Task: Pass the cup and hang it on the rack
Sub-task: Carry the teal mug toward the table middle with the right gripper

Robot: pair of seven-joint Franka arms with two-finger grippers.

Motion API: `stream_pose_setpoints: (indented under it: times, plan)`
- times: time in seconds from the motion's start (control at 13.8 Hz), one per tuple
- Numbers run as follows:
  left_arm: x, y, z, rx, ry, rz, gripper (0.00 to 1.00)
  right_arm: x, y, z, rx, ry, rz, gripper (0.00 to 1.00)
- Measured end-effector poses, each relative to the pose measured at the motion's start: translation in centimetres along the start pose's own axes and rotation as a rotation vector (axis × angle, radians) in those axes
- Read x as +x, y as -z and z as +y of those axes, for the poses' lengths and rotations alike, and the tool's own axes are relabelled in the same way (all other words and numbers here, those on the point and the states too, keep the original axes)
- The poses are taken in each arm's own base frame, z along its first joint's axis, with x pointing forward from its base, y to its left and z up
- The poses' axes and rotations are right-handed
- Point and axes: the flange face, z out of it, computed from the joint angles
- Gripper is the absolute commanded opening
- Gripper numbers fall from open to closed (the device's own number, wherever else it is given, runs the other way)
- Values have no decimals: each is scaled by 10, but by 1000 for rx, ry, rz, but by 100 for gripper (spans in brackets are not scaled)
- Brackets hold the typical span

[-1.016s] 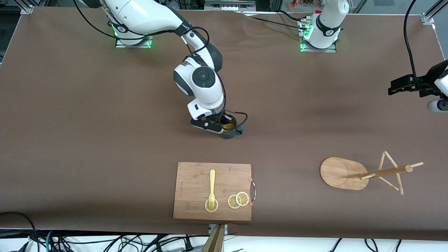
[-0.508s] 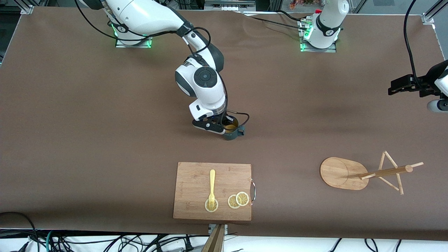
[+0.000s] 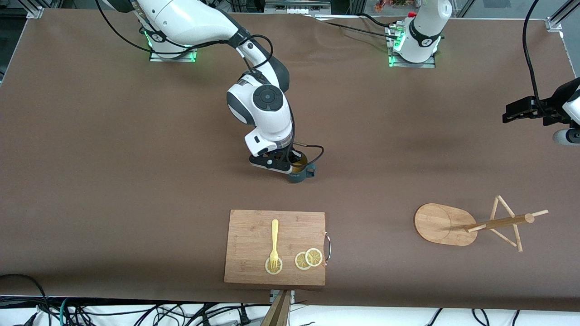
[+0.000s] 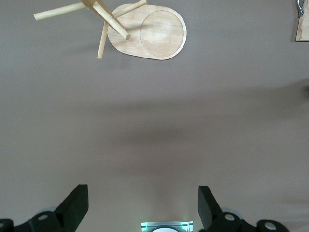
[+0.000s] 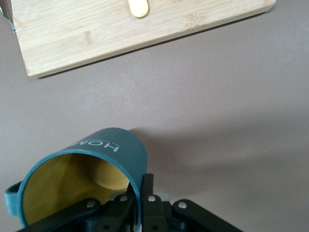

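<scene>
The right gripper (image 3: 290,166) is clamped shut on the cup's (image 3: 299,170) rim, one finger inside against the yellow lining and one outside on the ribbed teal wall. That pinch leaves the handle (image 3: 311,171) free, pointing toward the left arm's end, which looks meant to suit a handover. In the right wrist view the cup (image 5: 82,179) tilts a little and casts a shadow on the surface (image 5: 217,96); whether it is lifted clear or just resting I cannot tell. It sits near the middle of the surface, farther from the front camera than the board (image 3: 275,246), which carries a fork (image 3: 274,242) and lemon slices (image 3: 308,259).

The left gripper (image 3: 516,111) waits with its fingers spread wide and nothing between them, over the left arm's end of the surface. Its wrist view looks down on the rack (image 4: 145,31), so it is parked close to where the cup must end up.

The rack (image 3: 471,224) stands well apart from the cup, toward the left arm's end, its pegs bare.
</scene>
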Motion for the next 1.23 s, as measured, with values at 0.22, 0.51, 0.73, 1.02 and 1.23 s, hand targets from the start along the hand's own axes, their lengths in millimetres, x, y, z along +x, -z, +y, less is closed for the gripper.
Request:
stream_pose_setpoints:
  times: [0.22, 0.51, 0.73, 1.02, 1.23]
  plan:
    - [0, 0, 0, 0, 0, -1, 100, 0, 0, 0, -1, 1, 1, 0]
    - [0, -1, 0, 0, 0, -1, 100, 0, 0, 0, -1, 2, 1, 0]
    - [1, -1, 0, 0, 0, -1, 100, 0, 0, 0, -1, 2, 2, 0]
    - [1, -1, 0, 0, 0, -1, 100, 0, 0, 0, -1, 3, 2, 100]
    - [1, -1, 0, 0, 0, -1, 100, 0, 1, 0, 0, 2, 3, 100]
